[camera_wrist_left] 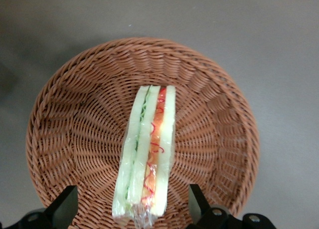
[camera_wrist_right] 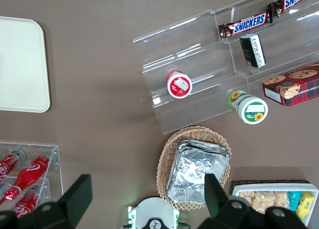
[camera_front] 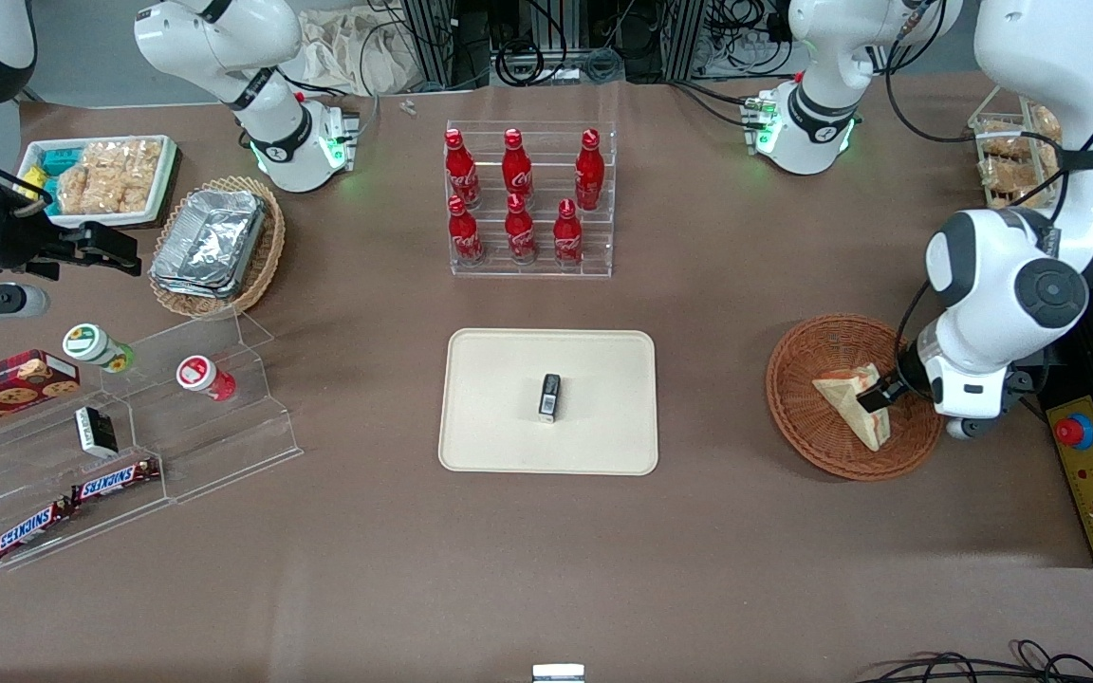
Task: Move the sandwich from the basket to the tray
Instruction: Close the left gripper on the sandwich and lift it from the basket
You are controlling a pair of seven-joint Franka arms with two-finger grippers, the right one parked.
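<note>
**Gripper spread over the sandwich in the basket**

The table [camera_front: 698, 569] is covered in brown cloth. On it is the tray [camera_front: 509, 436], cream and flat, near the middle, with a small dark packet [camera_front: 549, 396] lying on it (its label is too small to read). Farther from the front camera stands a clear tiered rack [camera_front: 529, 266] holding six red bottles [camera_front: 519, 194] with white script lettering that looks like Coca-Cola.

Toward the working arm's end lies the basket [camera_front: 812, 436], round and reddish-brown. The sandwich [camera_wrist_left: 147, 154] is in it, a wrapped wedge resting on its side, white bread with green and red-orange filling showing along the cut edge. The gripper [camera_wrist_left: 133, 209] hangs just above the sandwich, its jaws released and wide, one finger [camera_wrist_left: 65, 204] on each flank of the wedge, neither touching it in the wrist view.

Toward the parked arm's end, a clear stepped stand [camera_front: 129, 446] carries two Snickers bars [camera_front: 115, 479], a red-capped pot [camera_front: 205, 377], a green pot [camera_front: 96, 346] with a sunflower on its lid, and a red cookie box [camera_front: 6, 384]. Nearby, a tan oval basket [camera_front: 262, 256] holds foil containers [camera_front: 210, 242], and a white tray [camera_front: 162, 180] holds snack packets.
</note>
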